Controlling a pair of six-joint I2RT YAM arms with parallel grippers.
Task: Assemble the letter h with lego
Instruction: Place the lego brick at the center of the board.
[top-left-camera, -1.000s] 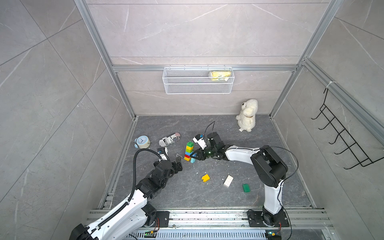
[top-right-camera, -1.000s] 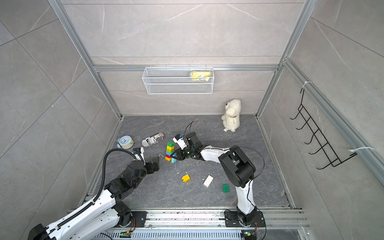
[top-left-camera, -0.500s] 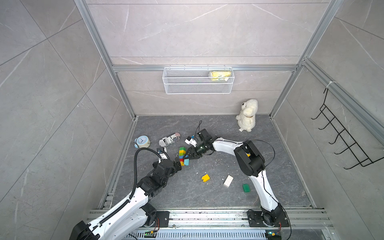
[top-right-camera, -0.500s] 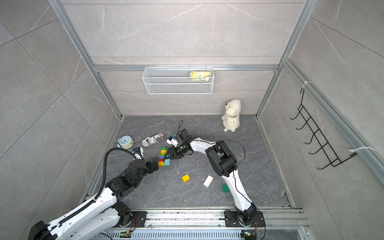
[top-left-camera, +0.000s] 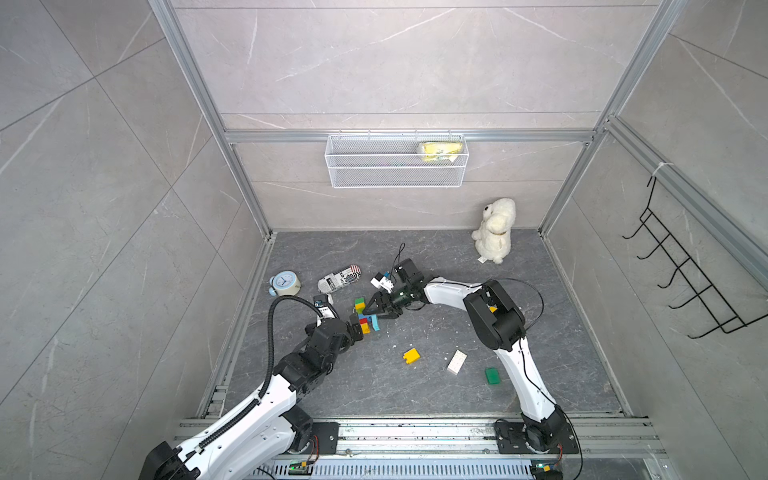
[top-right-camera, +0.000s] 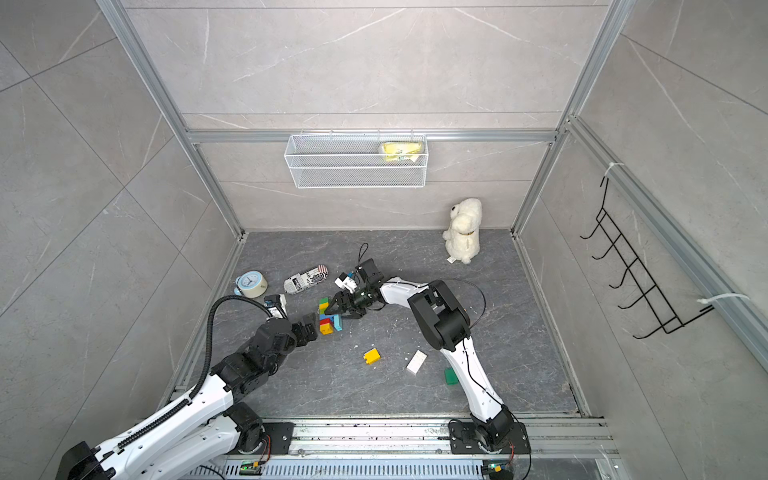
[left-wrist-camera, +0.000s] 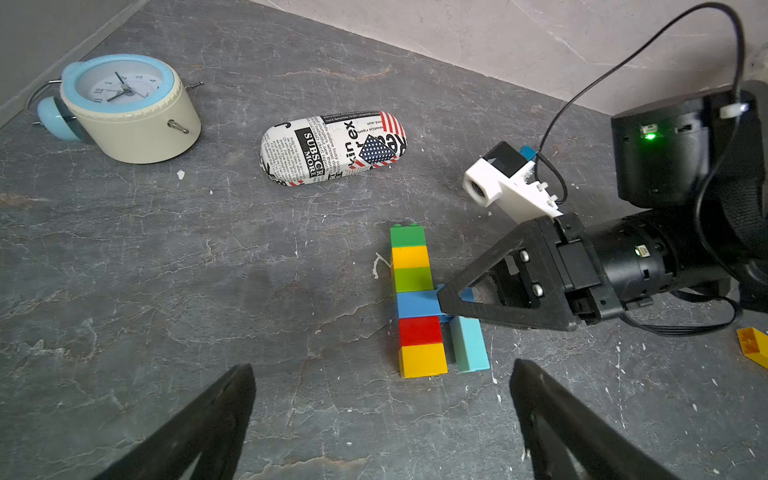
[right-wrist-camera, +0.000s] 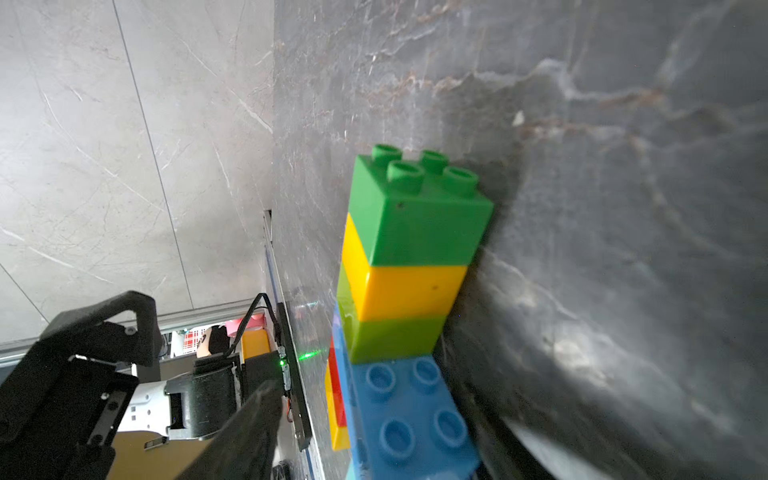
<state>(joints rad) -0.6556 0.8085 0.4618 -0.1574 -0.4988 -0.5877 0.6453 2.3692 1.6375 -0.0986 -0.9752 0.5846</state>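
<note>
Just ahead of the parted right pincer (left-wrist-camera: 442, 298) lies the lego h (left-wrist-camera: 419, 330), seemingly complete; next, retreat without nudging it; left pincer (left-wrist-camera: 382, 368) gapes.

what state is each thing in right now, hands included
lego build, joined, lying flat on the floor
yellow brick, loose, apart from the build
white brick, loose, lying flat
green brick, loose, lying flat
left hand, open, empty, short of the build
right hand, open, at the blue brick
alarm clock, lying face up
glasses case, shut
plush toy, sitting upright
</note>
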